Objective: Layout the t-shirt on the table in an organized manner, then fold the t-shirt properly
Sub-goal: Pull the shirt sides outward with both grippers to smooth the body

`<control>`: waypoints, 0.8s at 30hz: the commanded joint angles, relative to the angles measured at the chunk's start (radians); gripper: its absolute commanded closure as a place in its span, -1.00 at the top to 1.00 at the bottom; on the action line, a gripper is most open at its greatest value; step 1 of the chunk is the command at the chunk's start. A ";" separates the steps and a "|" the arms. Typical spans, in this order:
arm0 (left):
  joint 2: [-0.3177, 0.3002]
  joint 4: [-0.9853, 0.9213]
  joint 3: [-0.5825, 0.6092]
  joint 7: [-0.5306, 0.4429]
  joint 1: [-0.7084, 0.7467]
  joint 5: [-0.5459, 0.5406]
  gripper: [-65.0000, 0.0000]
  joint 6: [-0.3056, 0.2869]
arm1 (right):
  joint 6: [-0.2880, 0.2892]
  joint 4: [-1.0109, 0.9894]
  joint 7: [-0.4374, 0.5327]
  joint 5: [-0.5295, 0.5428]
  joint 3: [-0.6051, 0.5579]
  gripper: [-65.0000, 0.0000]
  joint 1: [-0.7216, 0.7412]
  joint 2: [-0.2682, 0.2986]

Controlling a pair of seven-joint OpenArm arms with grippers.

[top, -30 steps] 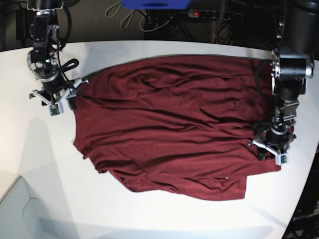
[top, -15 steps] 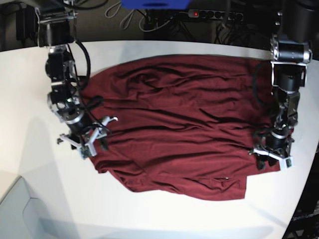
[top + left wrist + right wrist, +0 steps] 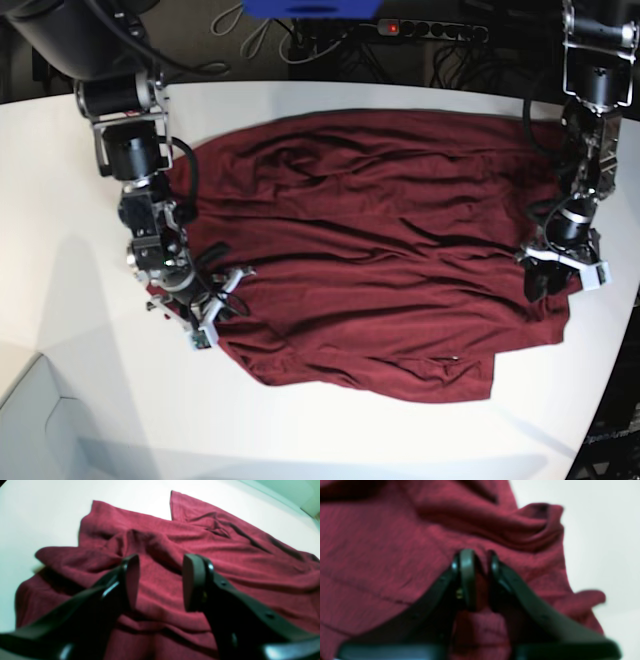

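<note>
Right gripper (image 3: 480,580) has moved onto sideways-lying t-shirt (image 3: 370,240)

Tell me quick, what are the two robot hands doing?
Left gripper: open, over the t-shirt, holding nothing.
Right gripper: shut on the t-shirt's edge.

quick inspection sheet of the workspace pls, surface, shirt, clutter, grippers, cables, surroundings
surface: white table, bare around the garment, curved near edge
job's things: maroon t-shirt spread out but wrinkled, lower edge folded over unevenly
clutter: nothing seen on the table
grippers: right gripper pinched shut on a fold of the shirt near its edge; left gripper with jaws apart over the fabric, nothing between them
cables: looped cords and a power strip with a red light behind the far edge; black cable along each arm
surroundings: dark area behind the table, blue object at the top; pale box-like shape at the lower corner
</note>
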 commanded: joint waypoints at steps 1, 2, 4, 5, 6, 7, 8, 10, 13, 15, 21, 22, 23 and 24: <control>-0.025 0.032 -0.027 -0.025 -0.001 -0.015 -0.15 -0.008 | -0.002 -0.018 0.016 0.005 0.003 -0.97 0.036 0.007; -0.022 0.043 -0.056 -0.025 0.026 -0.015 -0.15 -0.008 | -0.005 -0.059 0.034 0.004 0.003 -1.00 0.049 0.014; -0.011 0.056 -0.104 -0.025 0.062 -0.010 -0.15 -0.008 | -0.007 -0.128 0.062 0.004 0.003 -1.00 0.065 0.035; -0.002 0.064 -0.124 -0.023 0.075 -0.008 -0.15 -0.008 | -0.007 -0.162 0.080 0.004 0.003 -1.00 0.078 0.043; 0.007 0.069 -0.144 -0.023 0.094 -0.008 -0.15 -0.008 | -0.008 -0.201 0.103 0.004 0.003 -1.00 0.088 0.046; 0.014 0.070 -0.157 -0.023 0.111 -0.008 -0.15 -0.008 | -0.008 -0.239 0.128 0.004 0.003 -1.00 0.099 0.060; 0.014 0.070 -0.165 -0.023 0.126 -0.008 -0.15 -0.008 | -0.010 -0.270 0.149 0.004 0.003 -1.00 0.110 0.066; 0.014 0.070 -0.165 -0.023 0.151 -0.008 -0.15 -0.008 | -0.028 -0.325 0.189 0.005 0.003 -1.00 0.134 0.076; 0.015 0.070 -0.164 -0.023 0.178 -0.008 -0.15 -0.008 | -0.149 -0.369 0.223 0.007 0.003 -1.00 0.157 0.086; 0.021 0.066 -0.161 -0.023 0.184 -0.008 -0.15 -0.008 | -0.215 -0.362 0.252 0.007 0.005 -1.00 0.159 0.089; 0.055 0.009 -0.161 -0.023 0.181 0.061 -0.15 -0.008 | -0.231 -0.300 0.318 0.008 0.006 -1.00 0.157 0.087; 0.066 -0.002 -0.161 -0.023 0.180 0.081 -0.15 -0.008 | -0.229 -0.287 0.318 0.008 0.006 -1.00 0.157 0.087; 0.079 -0.010 -0.164 -0.023 0.180 0.101 -0.15 -0.008 | -0.229 -0.265 0.315 0.008 0.006 -1.00 0.154 0.086; 0.089 -0.016 -0.167 -0.023 0.178 0.120 -0.15 -0.008 | -0.229 -0.236 0.313 0.008 0.006 -1.00 0.138 0.086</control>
